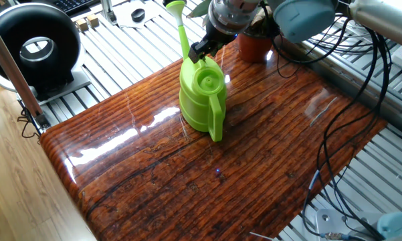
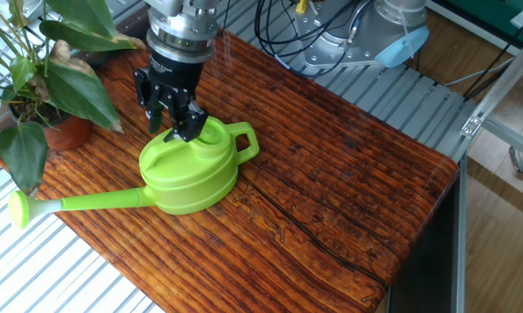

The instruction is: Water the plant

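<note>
Jaws (image 2: 176,128) open just above watering can (image 2: 190,169), plant (image 2: 48,87) beside

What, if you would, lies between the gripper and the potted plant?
Only bare wooden tabletop, shown best in the other fixed view: the gripper is over the watering can, the plant stands apart.

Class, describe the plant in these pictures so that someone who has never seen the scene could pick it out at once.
Find the glossy striped brown wooden tabletop. At the corner beyond the lime-green plastic watering can stands a small houseplant with broad dark green leaves in a reddish-brown terracotta pot. It is the only living, leafy thing there.
</note>
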{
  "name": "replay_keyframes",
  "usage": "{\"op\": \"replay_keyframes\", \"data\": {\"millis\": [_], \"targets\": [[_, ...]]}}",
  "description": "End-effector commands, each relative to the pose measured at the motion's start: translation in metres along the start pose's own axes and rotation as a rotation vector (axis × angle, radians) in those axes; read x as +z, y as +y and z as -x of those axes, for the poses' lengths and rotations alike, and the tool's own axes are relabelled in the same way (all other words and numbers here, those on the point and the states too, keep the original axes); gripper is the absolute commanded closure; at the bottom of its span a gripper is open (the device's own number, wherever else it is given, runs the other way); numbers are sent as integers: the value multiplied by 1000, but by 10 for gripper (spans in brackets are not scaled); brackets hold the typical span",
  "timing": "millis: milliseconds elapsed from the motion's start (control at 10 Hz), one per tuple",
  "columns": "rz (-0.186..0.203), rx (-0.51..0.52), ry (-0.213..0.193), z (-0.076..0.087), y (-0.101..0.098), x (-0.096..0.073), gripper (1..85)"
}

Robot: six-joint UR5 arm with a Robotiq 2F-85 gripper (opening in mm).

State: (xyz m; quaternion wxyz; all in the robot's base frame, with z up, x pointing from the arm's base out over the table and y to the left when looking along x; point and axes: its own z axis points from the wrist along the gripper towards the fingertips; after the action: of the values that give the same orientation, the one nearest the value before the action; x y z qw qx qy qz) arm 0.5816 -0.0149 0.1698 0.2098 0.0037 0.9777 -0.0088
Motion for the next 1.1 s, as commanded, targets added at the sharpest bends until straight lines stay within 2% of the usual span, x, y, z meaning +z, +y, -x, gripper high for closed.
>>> {"op": "replay_keyframes", "data": {"millis": [0, 100, 200, 300, 400, 600, 1000], "targets": [[52, -34, -4, 2, 7, 3, 483], [89, -34, 7, -1, 16, 2, 483], [111, -39, 0, 0, 22, -2, 483], [99, -41, 2, 0, 20, -4, 483], [87, -39, 21, -5, 15, -1, 493], [73, -57, -2, -1, 5, 3, 497], [97, 2, -13, 3, 17, -8, 497]]}}
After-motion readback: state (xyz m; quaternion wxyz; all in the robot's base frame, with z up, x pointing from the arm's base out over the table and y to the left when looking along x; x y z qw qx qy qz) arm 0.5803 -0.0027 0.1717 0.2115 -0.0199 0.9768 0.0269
